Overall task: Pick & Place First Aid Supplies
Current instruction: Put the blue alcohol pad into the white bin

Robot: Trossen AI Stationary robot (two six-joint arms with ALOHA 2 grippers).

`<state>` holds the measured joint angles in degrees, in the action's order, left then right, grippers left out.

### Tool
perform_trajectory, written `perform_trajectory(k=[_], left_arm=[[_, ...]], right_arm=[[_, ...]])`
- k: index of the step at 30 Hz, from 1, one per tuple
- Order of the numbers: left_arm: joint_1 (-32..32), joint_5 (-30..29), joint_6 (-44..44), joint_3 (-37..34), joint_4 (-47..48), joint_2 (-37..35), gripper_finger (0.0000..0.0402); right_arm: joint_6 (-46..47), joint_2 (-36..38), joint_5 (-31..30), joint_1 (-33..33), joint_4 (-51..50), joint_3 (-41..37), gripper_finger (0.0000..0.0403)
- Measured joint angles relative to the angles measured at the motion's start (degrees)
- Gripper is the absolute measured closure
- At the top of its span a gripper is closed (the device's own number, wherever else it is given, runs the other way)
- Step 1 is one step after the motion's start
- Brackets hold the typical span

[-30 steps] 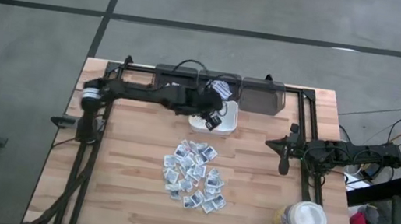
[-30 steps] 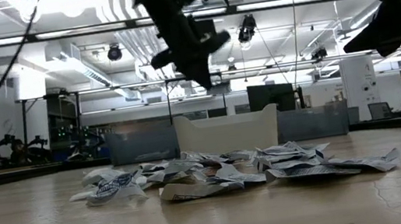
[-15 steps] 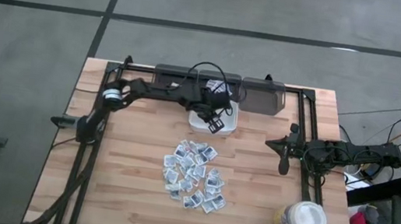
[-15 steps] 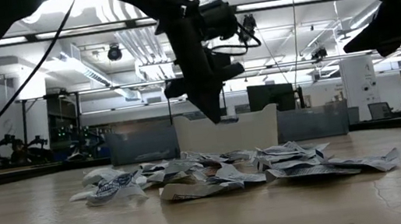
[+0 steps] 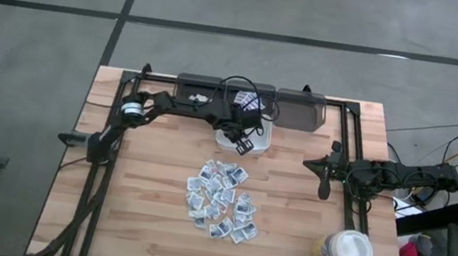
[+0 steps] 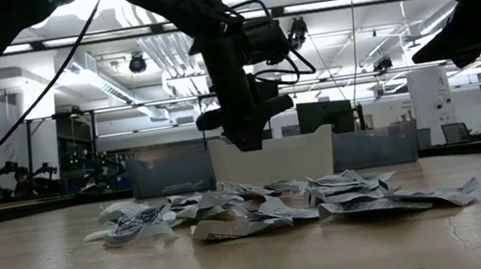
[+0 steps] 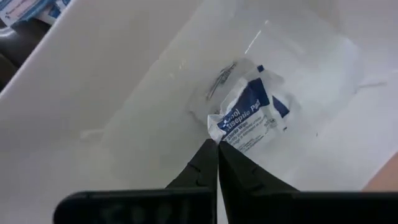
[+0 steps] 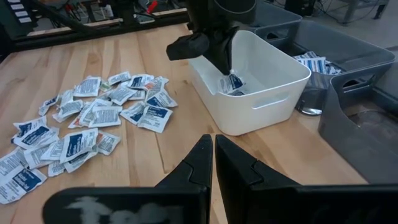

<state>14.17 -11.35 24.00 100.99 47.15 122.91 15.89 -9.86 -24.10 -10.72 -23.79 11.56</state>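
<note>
The first aid supplies are small white sachets with blue print; most lie in a loose pile [image 5: 221,199] in the middle of the table. My left gripper [image 5: 243,144] points steeply down into the white bin [image 5: 257,130] near the table's far edge, shut on one sachet [image 7: 249,118]. My right gripper [image 5: 323,191] hangs shut over the table's right side, away from the pile, holding nothing. My left gripper pinches the sachet by one corner [image 7: 219,138] between its two fingertips, coming from above and pointing steeply down. The sachet hangs below the fingers [image 8: 232,83] inside the bin, under its rim. I cannot tell whether its lower end touches the bin's floor.
Two grey bins [image 5: 207,89] [image 5: 299,109] stand along the far edge on either side of the white bin; more sachets lie in the one nearer my left arm. A white round lidded tub [image 5: 346,250] stands at the near right corner.
My left gripper has gone down from above the white bin into it and has tipped to point more steeply down, still carrying the sachet. My right arm has kept still.
</note>
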Motion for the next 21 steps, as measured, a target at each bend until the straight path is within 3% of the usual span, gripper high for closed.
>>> perform_trajectory(k=[8, 11, 14, 21], left_arm=[[0.12, -0.69, -0.21, 0.0, 0.01, -0.26, 0.0303], [0.19, 2.25, -0.25, 1.79, 2.77, -1.45, 0.0277], [-0.18, 5.63, -0.12, 4.82, 7.44, -3.84, 0.0268], [-5.23, 6.4, -0.11, 6.29, 13.45, -9.83, 0.027]], right_arm=[[0.0, -0.01, 0.0, 0.0, 0.0, -0.01, 0.0385], [0.01, -0.01, 0.0, 0.0, 0.0, 0.01, 0.0385], [0.01, -0.01, 0.0, 0.0, 0.04, 0.01, 0.0385], [0.0, 0.01, 0.02, 0.0, 0.02, -0.01, 0.0385]])
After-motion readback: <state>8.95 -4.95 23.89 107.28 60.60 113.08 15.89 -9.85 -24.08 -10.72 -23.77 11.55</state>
